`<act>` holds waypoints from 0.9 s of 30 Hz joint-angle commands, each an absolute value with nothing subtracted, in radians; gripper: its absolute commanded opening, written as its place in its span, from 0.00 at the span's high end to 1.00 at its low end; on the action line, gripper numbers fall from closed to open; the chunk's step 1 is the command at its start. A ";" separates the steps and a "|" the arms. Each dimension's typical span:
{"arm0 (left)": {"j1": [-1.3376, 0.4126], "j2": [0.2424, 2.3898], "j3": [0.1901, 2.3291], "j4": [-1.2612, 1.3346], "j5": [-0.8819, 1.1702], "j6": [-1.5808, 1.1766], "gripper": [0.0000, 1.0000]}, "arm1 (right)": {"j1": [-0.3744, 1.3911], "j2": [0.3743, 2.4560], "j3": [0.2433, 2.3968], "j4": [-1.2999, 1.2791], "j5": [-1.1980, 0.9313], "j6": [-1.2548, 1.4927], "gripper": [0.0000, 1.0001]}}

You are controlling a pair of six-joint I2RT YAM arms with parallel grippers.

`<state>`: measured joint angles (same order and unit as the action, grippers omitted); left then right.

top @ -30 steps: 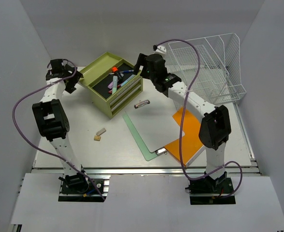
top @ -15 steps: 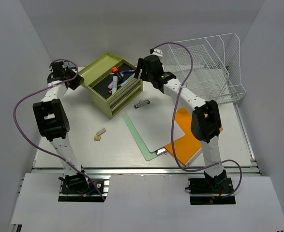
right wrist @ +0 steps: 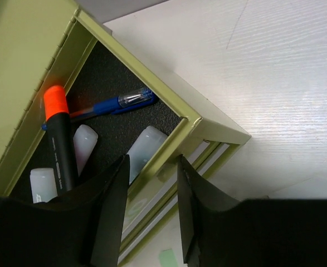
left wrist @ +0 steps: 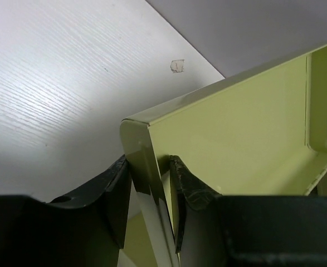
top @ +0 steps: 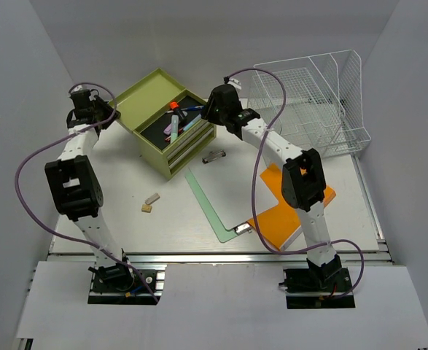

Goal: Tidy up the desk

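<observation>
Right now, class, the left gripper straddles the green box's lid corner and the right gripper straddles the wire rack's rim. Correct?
No. The right wrist view shows the right gripper straddling the rim of the green box, not the wire rack. The left gripper does straddle the lid corner.

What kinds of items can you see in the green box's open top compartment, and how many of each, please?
Orange-capped black marker: 1
Blue pen: 1
Pale capped sticks: 3
Red pen: 1
Total: 6 in view
</observation>
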<state>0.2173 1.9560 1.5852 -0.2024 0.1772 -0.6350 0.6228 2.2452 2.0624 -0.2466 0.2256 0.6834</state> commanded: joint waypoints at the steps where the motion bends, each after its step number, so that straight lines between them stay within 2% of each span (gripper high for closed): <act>1: 0.143 1.780 1.568 -0.140 0.229 -0.508 0.69 | 0.618 2.223 2.008 -0.242 0.189 0.712 0.62; 3: 0.115 1.723 1.557 -0.129 0.209 -0.441 0.69 | 0.618 2.221 1.999 -0.242 0.186 0.724 0.67; 9: -0.072 1.571 1.468 -0.066 0.049 -0.232 0.66 | 0.618 2.230 2.031 -0.285 0.198 0.775 0.72; 12: -0.110 1.488 1.391 -0.015 0.060 -0.204 0.62 | 0.618 2.230 2.028 -0.296 0.204 0.804 0.76; 18: -0.150 1.376 1.267 -0.008 0.153 -0.126 0.60 | 0.618 2.229 2.025 -0.291 0.184 0.828 0.76; 21: -0.227 1.342 1.241 0.032 0.141 -0.059 0.57 | 0.618 2.223 2.016 -0.279 0.178 0.841 0.77; 25: -0.293 1.336 1.247 -0.029 0.172 -0.012 0.48 | 0.620 2.224 2.014 -0.279 0.173 0.856 0.81; 27: -0.307 1.332 1.252 -0.052 0.186 -0.002 0.40 | 0.618 2.224 2.013 -0.278 0.169 0.867 0.82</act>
<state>-0.2222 1.3746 1.2247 -0.1085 -0.0418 0.0132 0.5705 2.2280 2.0327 -0.2337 0.2943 0.8333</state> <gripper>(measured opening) 0.585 0.302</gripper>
